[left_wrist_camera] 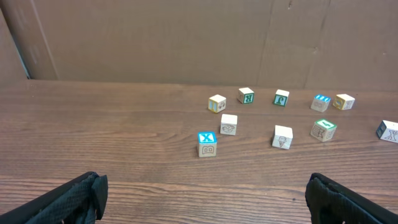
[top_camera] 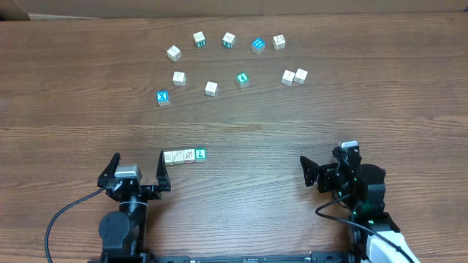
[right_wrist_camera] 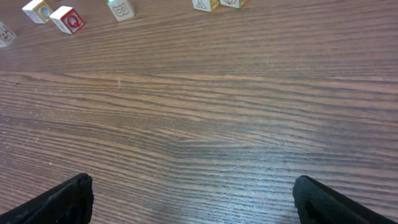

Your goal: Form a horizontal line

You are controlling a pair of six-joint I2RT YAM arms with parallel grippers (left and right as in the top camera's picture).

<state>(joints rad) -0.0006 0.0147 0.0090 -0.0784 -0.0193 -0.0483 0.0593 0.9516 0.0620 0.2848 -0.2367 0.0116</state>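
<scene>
Four cubes (top_camera: 184, 155) sit touching in a level row (pale yellow, two white, green "L" rightmost) on the desk (top_camera: 292, 124), just beside the left end effector (top_camera: 139, 165), its jaws spread wide.

Looks like a robotics lab from here — wood-grain worktop (top_camera: 73, 109), plain cardboard backdrop (left_wrist_camera: 155, 37), cabled left arm (top_camera: 121, 219) and right arm (top_camera: 362, 186) at its near edge.

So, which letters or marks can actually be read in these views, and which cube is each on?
"L": white, on the green cube at the right end of the four-cube row.
"X": white, on the blue cube.
"Q": red, on a white cube.
Much else on the scattered cubes, letters and line drawings alike, is too small or blurred to read.
</scene>
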